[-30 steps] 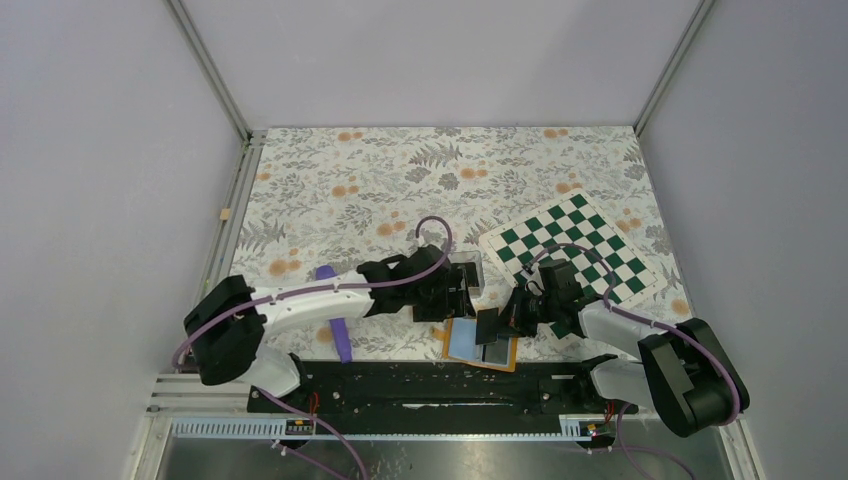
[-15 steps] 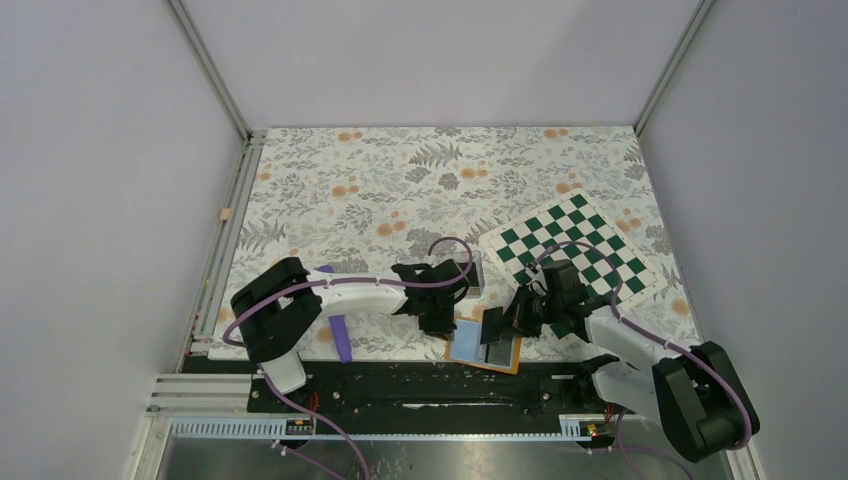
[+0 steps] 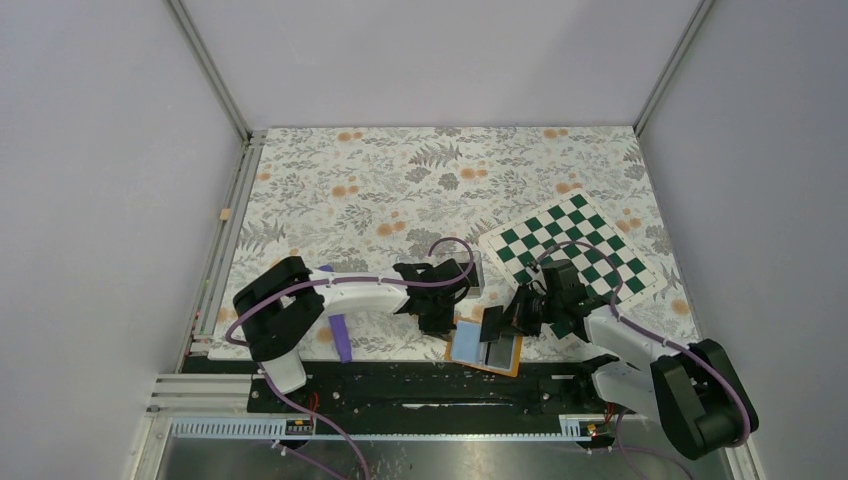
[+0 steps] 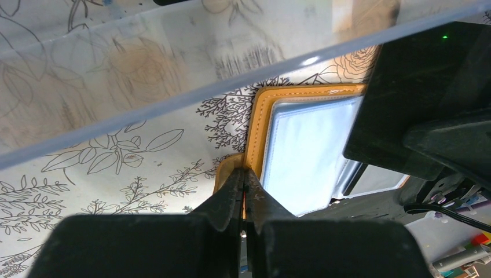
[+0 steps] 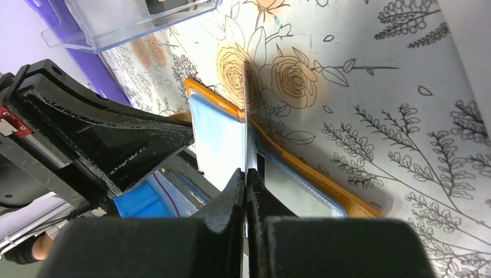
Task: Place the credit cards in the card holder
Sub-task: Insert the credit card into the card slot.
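While the left claw (image 4: pixel 244 176) pinches the rim of the pliable-looking card holder (image 4: pixel 259 116), the right claw (image 5: pixel 246 174) clamps one thin, probably stiff credit card (image 5: pixel 245 116) edgewise.

One card holder (image 3: pixel 465 338), two credit cards (image 3: pixel 490 323), one chequered mat (image 3: pixel 578 248)

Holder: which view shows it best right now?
Left wrist: the open holder is close up, orange rim and blue lining clear, left gripper pinching its edge. Top view shows it small and partly covered. Right wrist sees it slantwise behind the card in the right gripper.
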